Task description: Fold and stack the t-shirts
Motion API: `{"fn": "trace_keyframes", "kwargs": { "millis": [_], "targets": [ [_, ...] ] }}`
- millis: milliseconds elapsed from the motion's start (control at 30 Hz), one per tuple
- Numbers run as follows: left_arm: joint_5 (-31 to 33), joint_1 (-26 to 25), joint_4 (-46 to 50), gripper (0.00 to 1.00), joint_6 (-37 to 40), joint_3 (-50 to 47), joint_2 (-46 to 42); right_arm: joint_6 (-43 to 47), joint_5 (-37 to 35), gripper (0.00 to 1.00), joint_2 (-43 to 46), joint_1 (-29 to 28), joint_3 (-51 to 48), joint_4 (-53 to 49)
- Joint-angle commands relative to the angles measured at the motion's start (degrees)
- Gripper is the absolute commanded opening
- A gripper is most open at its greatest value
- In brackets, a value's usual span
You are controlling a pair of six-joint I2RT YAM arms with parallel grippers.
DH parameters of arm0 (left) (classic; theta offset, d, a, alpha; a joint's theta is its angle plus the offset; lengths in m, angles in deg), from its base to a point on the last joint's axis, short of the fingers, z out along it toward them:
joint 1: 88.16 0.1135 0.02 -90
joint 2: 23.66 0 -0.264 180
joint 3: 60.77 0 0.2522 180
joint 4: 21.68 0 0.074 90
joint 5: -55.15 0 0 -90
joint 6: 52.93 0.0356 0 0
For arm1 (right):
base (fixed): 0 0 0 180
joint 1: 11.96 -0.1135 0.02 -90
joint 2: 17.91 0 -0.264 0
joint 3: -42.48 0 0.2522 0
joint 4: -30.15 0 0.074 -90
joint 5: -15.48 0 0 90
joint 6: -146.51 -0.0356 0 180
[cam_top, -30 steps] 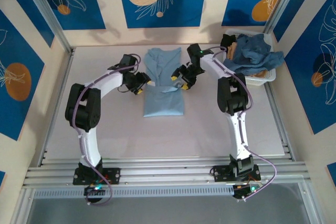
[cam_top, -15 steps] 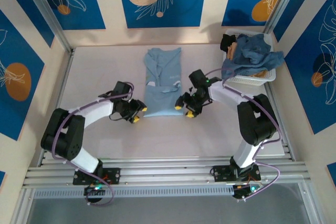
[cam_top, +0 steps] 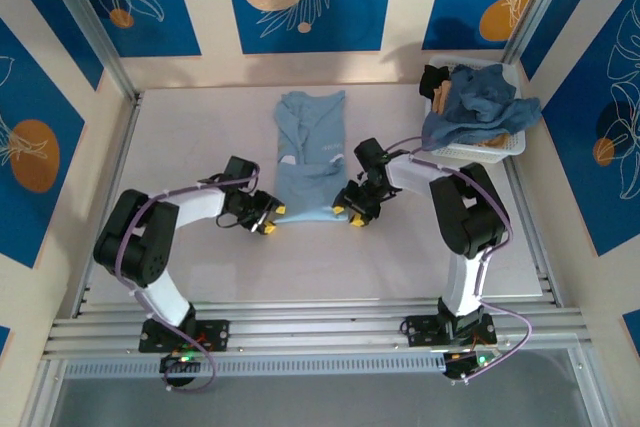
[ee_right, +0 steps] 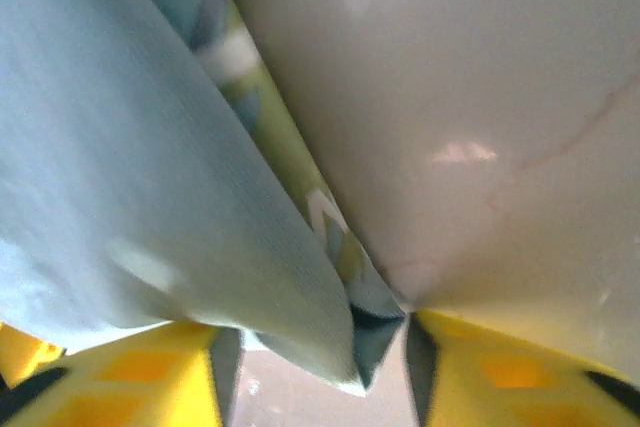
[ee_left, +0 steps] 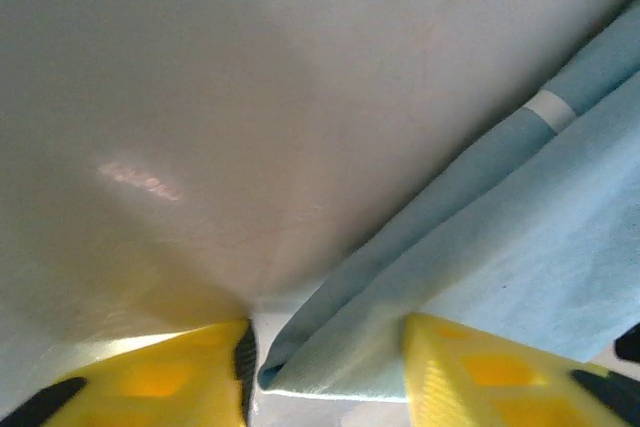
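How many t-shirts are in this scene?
2. A pale blue t-shirt lies partly folded in the middle of the table; a darker blue t-shirt is heaped in the white basket at the far right. More may be hidden under it.

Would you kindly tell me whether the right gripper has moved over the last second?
Yes. The right gripper moved toward the near edge of the table, away from the white basket, to the pale t-shirt's corner.

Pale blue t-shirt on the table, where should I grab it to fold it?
Take its two near corners, one per side, low along the table. The t-shirt lies flat as a long strip, with a corner between the open fingers of the left gripper and right gripper.
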Motion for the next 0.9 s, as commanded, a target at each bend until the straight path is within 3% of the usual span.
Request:
{"fn": "trace_keyframes", "kwargs": {
  "millis": [0,200,233,367,600,733,867],
  "targets": [
    [0.6,-1.8,-7.9,0.32,0.7,3.2,4.8,0.2,-0.8,0.38,-2.3,0.4,2.9,0.3],
    [2.6,-1.6,-6.7,0.00,1.7,7.8,5.5,-0.2,-0.9,0.03,-3.1,0.8,6.3,-0.7],
    [3.3,-1.6,-4.9,0.00,2.3,8.8,4.6,-0.6,-1.1,0.00,-2.4,0.8,6.6,-1.0],
    [6.5,-1.1,5.3,0.00,5.6,15.1,-1.4,-2.6,-0.5,0.00,2.9,2.3,8.2,-1.9],
    [2.6,1.2,12.5,0.00,9.9,25.0,-1.6,-2.0,3.6,0.00,2.4,5.1,20.1,-8.5],
    [2.6,1.2,13.5,0.00,10.6,21.0,-5.8,-3.0,4.4,0.00,4.2,4.3,18.8,-10.1],
    [0.8,0.9,15.4,0.00,11.9,12.6,-11.7,-4.7,4.1,0.00,9.3,2.2,9.9,-9.2]
  ]
}}
